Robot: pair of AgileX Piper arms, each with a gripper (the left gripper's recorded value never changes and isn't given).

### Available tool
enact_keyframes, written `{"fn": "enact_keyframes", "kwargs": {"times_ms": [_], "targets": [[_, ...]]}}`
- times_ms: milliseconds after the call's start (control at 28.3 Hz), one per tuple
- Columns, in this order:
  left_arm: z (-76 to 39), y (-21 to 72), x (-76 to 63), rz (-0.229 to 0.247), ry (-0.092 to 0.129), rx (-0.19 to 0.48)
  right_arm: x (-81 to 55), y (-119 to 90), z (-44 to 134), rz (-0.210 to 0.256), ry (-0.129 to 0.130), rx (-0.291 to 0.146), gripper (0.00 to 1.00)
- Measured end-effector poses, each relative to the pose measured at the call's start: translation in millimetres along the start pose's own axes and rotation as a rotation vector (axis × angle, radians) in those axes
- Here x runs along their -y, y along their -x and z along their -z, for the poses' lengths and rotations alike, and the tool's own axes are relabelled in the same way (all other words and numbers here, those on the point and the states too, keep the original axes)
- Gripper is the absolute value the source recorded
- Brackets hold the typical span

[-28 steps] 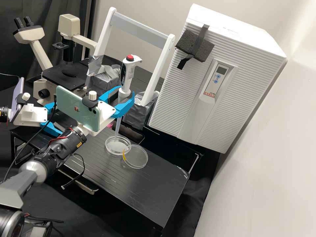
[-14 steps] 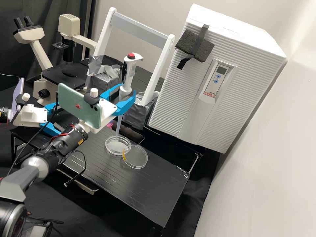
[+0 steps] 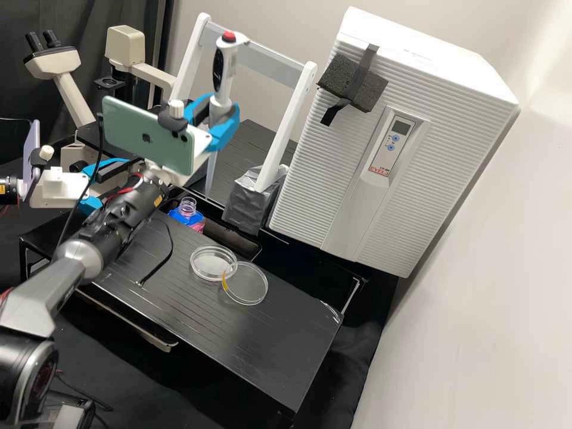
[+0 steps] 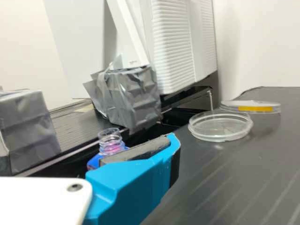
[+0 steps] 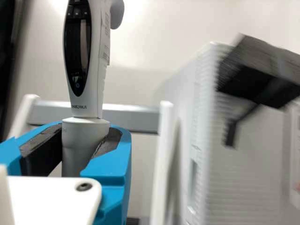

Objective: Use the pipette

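My right gripper (image 3: 215, 119) is shut on the grey-white pipette (image 3: 219, 77) with a red plunger button, holding it upright high above the bench; its thin tip (image 3: 210, 176) hangs above and behind the small bottle of pink liquid (image 3: 188, 211). In the right wrist view the pipette (image 5: 86, 70) stands between the blue fingers (image 5: 115, 159). A clear petri dish (image 3: 213, 262) and its lid (image 3: 245, 283) lie on the black platform. My left gripper (image 3: 94, 187) sits open at the left, empty; its finger (image 4: 140, 173) is near the bottle (image 4: 111, 143), with the dish (image 4: 220, 125) beyond.
A big white ribbed machine (image 3: 405, 137) stands at the right. A white frame on tape-wrapped blocks (image 3: 253, 196) spans the back, and a microscope (image 3: 65, 89) is at the far left. The black ribbed platform (image 3: 256, 339) ends in a front edge.
The right arm has lifted the pipette up out of the petri dish and back to the left. The pink bottle now shows. The left gripper has risen slightly.
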Motion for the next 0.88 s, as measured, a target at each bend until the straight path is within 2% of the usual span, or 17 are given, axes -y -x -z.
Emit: {"fn": "enact_keyframes", "kwargs": {"times_ms": [141,247,424,495,636,707,742,884], "targets": [[5.5,-3.7,-4.7,-0.007,0.002,-0.022,2.1,-22.1,17.3,0.069,0.011,-0.048,0.0],[9.3,-6.5,-9.9,-0.026,0.004,-0.036,4.0,-37.8,27.5,0.114,0.023,-0.068,0.0],[18.0,-9.6,-16.2,-0.045,0.013,-0.071,8.6,-65.1,38.7,0.158,0.027,-0.078,0.0],[20.2,-10.1,-17.6,-0.051,0.013,-0.079,10.1,-75.1,39.9,0.168,0.028,-0.074,0.0],[23.5,-10.9,-22.1,-0.045,0.015,-0.091,14.1,-98.9,35.7,0.206,0.036,-0.039,0.0],[24.6,-10.0,-25.9,-0.046,0.024,-0.096,15.7,-108.7,32.6,0.226,0.034,-0.017,0.0],[26.0,-8.4,-30.4,-0.057,0.034,-0.101,17.0,-115.5,30.6,0.238,0.03,-0.003,0.0],[27.1,-3.8,-45.3,-0.102,0.035,-0.106,17.9,-131.5,22.9,0.254,0.021,0.045,0.0]]}}
